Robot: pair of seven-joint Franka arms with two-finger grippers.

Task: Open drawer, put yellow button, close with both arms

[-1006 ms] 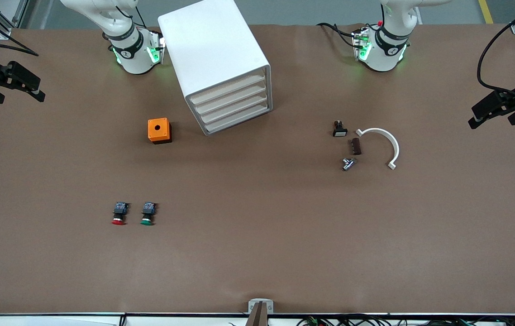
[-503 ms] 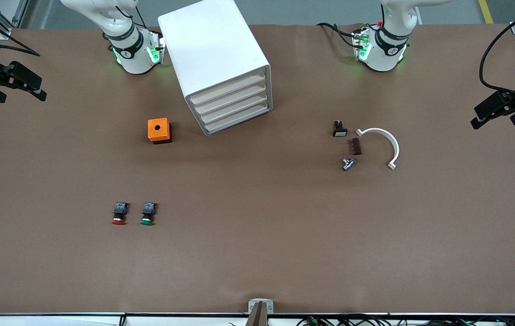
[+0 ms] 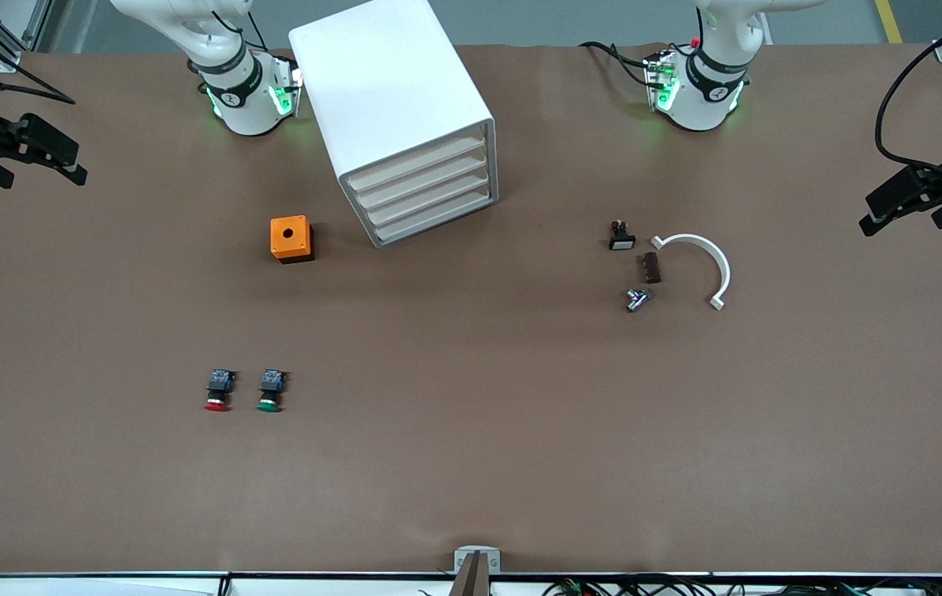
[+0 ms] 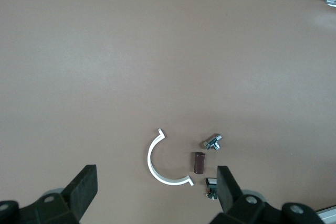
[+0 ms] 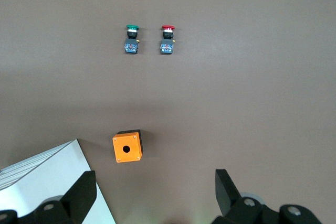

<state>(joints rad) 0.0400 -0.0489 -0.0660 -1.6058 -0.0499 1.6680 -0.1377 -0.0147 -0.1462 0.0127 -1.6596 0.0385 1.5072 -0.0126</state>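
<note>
The white cabinet (image 3: 388,91) stands near the right arm's base, its four drawers all shut. The drawer (image 3: 417,160) is the uppermost one. A corner of the cabinet (image 5: 47,182) also shows in the right wrist view. The yellow button is the orange box beside the cabinet. My right gripper (image 3: 36,178) hangs open and empty above the right arm's end of the table; its wrist view has it (image 5: 155,195) high over the orange box. My left gripper (image 3: 905,217) hangs open and empty above the left arm's end, and in its wrist view it (image 4: 155,192) is high over the small parts.
The yellow button, an orange cube box (image 3: 291,238) with a hole, sits beside the cabinet. A red-capped button (image 3: 218,392) and a green-capped one (image 3: 271,391) lie nearer the front camera. Toward the left arm's end lie a white arc (image 3: 701,263), a brown block (image 3: 651,267), a metal piece (image 3: 636,299) and a white-capped switch (image 3: 621,236).
Both grippers have drifted only very slightly. Nothing on the table has moved.
</note>
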